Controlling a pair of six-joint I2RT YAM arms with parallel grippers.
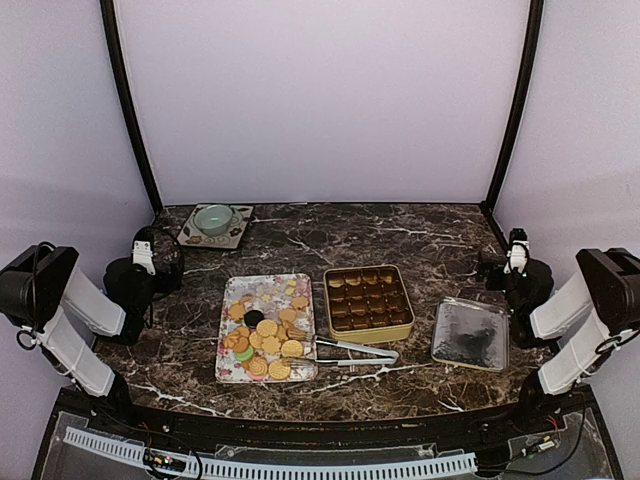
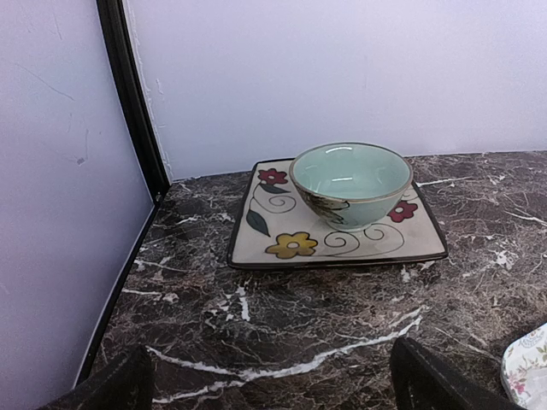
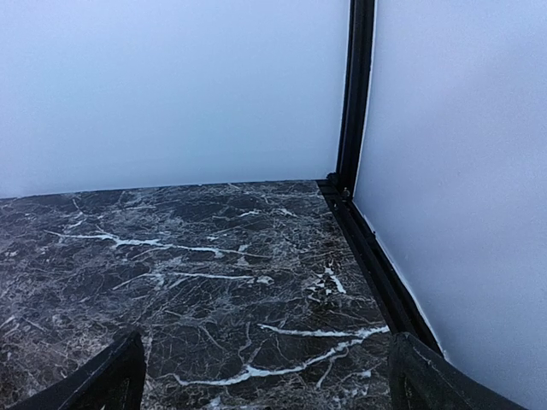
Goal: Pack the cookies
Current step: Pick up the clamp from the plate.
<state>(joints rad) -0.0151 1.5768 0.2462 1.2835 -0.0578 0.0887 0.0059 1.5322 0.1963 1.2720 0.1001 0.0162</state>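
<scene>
The cookies [image 1: 265, 335], mostly golden-yellow with a dark one and a green one, lie piled on the flower-patterned tray [image 1: 232, 372] at the table's front centre. The gold square tin [image 1: 368, 302] with brown paper cups stands just right of the tray. My left gripper [image 1: 150, 248] is open and empty at the left side, apart from the cookies. In the left wrist view [image 2: 269, 389] its fingers [image 2: 432, 383] stand wide apart over bare marble. My right gripper [image 1: 515, 248] is open and empty at the right side. In the right wrist view [image 3: 265, 384] it faces the back right corner.
Metal tongs [image 1: 355, 350] lie in front of the tin. A clear lid [image 1: 470, 333] lies at the front right. A pale green bowl [image 2: 350, 181] sits on a flowered square plate [image 2: 282, 235] at the back left. Black frame posts [image 3: 352, 94] stand in the corners.
</scene>
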